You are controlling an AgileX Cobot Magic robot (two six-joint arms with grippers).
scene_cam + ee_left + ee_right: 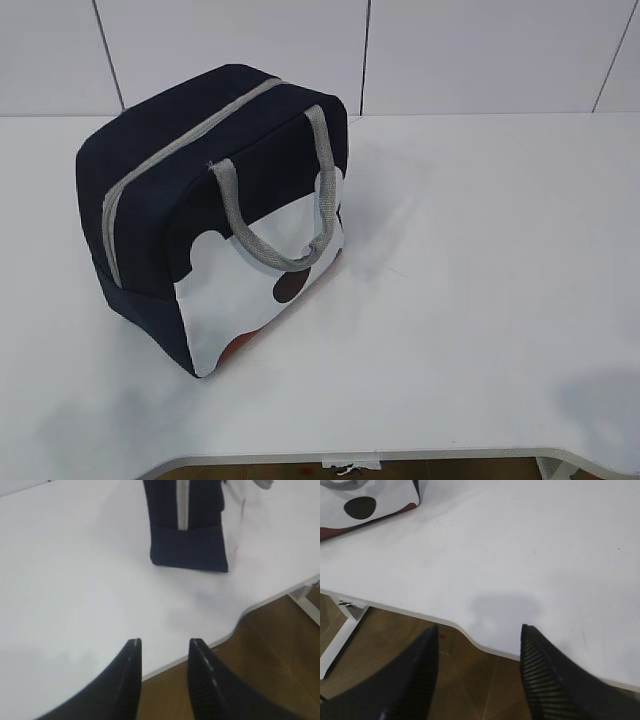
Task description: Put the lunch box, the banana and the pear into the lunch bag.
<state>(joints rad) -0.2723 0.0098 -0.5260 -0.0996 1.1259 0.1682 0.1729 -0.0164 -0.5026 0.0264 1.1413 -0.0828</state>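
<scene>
Currently the boxy navy-blue fabric lunch bag [215, 215] sits zipped; left gripper [163, 647] and right gripper [479, 635] both parted, empty. Risk: food nowhere visible, zipper snagging one-handed.

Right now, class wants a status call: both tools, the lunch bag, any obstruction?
Left tool open, empty. Right tool open, empty. Lunch bag upright, zipped shut on the table. Nothing beside it.

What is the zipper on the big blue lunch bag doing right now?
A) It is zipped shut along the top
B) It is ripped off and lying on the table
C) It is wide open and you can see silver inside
A: in the exterior view the grey zipper runs closed along the top of the lunch bag, and no lining or inside shows.
</scene>
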